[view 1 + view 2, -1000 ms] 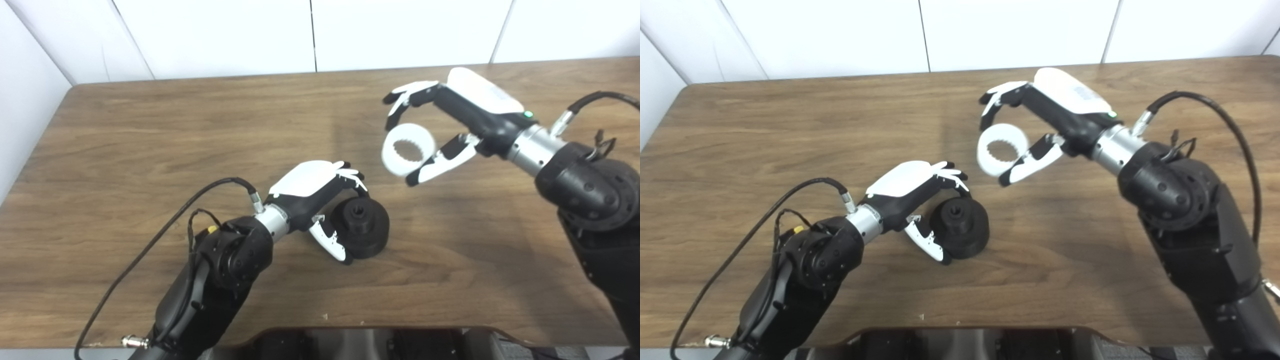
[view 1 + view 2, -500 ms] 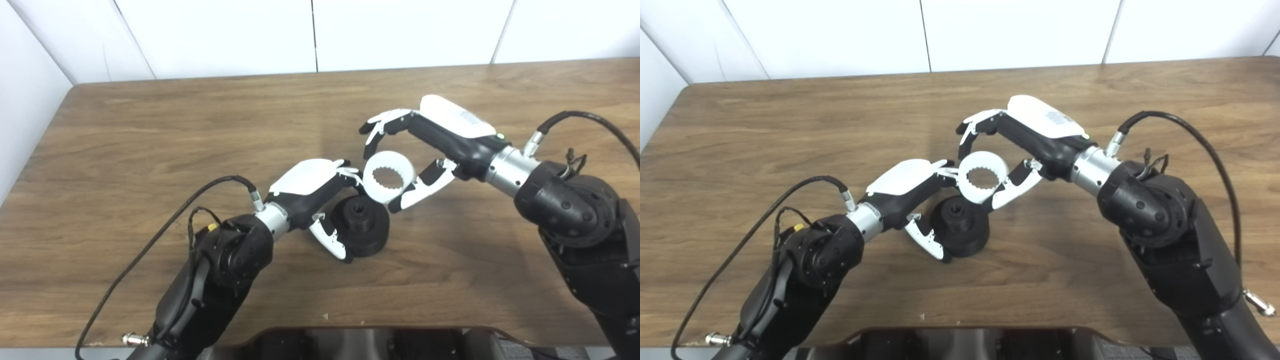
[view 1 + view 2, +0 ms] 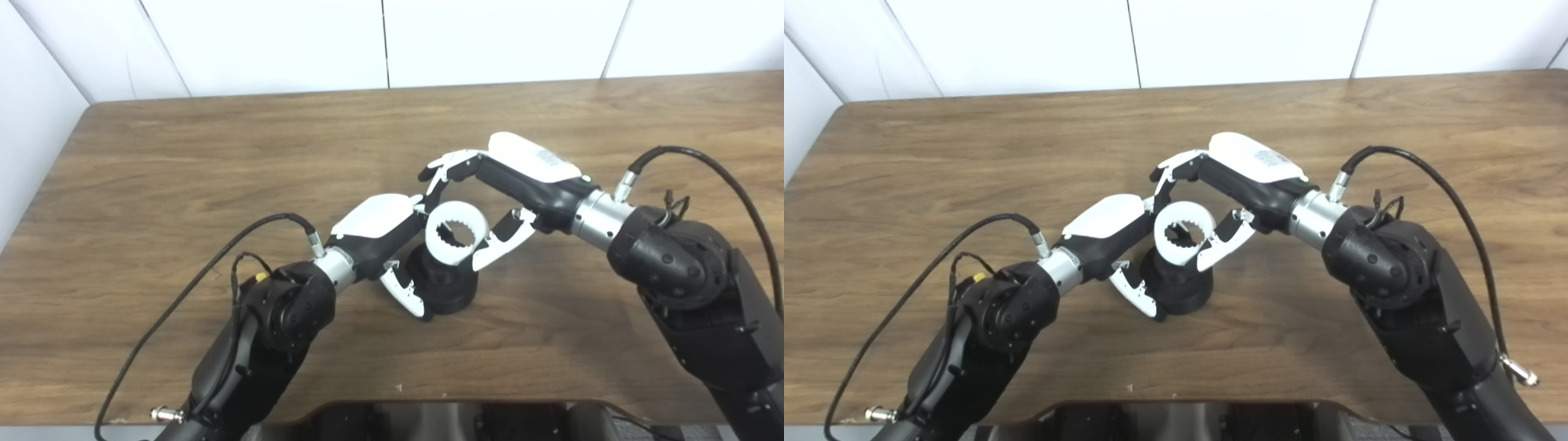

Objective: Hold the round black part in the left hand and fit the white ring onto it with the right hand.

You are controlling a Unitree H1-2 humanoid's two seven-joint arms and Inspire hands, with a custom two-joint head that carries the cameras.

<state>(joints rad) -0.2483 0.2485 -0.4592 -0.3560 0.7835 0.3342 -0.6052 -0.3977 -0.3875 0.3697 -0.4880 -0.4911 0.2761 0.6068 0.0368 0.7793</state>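
Right hand (image 3: 490, 202), gripping ring (image 3: 457, 233), is coming down from upper right, now over black part (image 3: 447, 285) that left hand (image 3: 386, 245) is clasping; seating is next.

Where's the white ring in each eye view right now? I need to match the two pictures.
Left eye view: white ring just right of centre, in the right hand, over the black part.
Right eye view: ring at about centre, again over the black part.
Shared landmark: the left hand gripping the black part on the table.
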